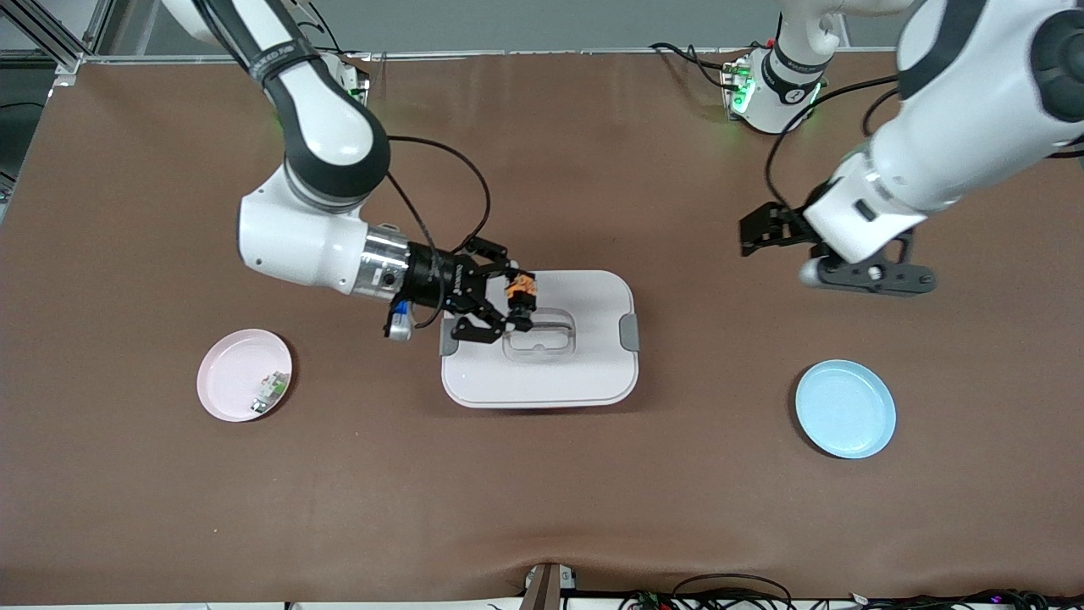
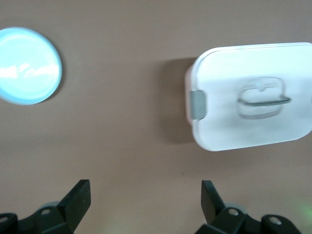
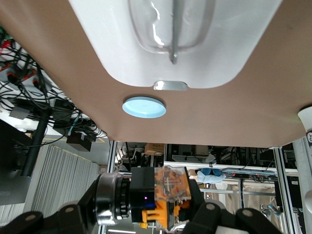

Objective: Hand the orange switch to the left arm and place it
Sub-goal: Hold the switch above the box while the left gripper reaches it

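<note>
Round blue plate (image 1: 845,408) sits nearest. Right gripper (image 1: 517,303) over white latched plastic box (image 1: 584,373), clamped on tiny orange-capped black switch (image 1: 522,292): probably light, rigid; grip the body. Left gripper (image 1: 766,230) moves, jaws apart.

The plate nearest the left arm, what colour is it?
Light blue plate, clearest in the front view.

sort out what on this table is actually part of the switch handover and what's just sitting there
Part of the job:
- orange switch, held in the shut right gripper above the box
- box, the obstacle to avoid
- left gripper, open, moving over bare table toward its own end

Just lying about:
- pink plate with a small green-and-white component on it
- blue plate
</note>
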Controlling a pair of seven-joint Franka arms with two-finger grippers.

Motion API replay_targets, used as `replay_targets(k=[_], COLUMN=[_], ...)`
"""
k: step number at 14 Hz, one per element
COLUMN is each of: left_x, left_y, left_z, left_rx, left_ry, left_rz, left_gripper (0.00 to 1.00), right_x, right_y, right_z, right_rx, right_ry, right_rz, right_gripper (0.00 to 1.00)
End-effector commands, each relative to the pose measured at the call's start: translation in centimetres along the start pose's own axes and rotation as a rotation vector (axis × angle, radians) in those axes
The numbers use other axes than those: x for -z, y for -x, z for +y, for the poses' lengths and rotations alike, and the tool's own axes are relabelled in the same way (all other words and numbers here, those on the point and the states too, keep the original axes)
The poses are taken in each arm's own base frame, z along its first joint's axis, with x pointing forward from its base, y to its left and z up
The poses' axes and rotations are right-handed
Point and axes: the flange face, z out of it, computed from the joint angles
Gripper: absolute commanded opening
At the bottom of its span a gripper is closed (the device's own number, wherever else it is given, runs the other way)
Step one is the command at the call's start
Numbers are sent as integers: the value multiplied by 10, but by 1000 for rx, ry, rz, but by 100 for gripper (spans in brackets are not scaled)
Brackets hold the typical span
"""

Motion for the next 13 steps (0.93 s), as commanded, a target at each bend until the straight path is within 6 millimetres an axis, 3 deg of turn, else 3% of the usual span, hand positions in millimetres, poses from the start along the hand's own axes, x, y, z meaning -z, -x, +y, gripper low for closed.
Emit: replay_targets(k=[1,6,9,11,13], left_x=[-10,-25,-42,-49,-52], left_y=[-8,-16,-15,-26,-25], left_z=[30,66,95,101,125], left_rx=[-28,-18,-41,-38,-26], left_ry=[25,250,283,342,411], left_rz=[26,23,27,64,96], left_gripper=[100,100,100,100,100], right_x=[2,-4,-8,-8,-13], right_y=[13,30,36,39,45], right_z=[6,10,13,13,15], right_rx=[-60,-108,-102,-97,-89], right_ry=[3,26,32,32,36], right_rz=[-4,-14,-17,-21,-26], right_gripper=[21,21,21,21,21])
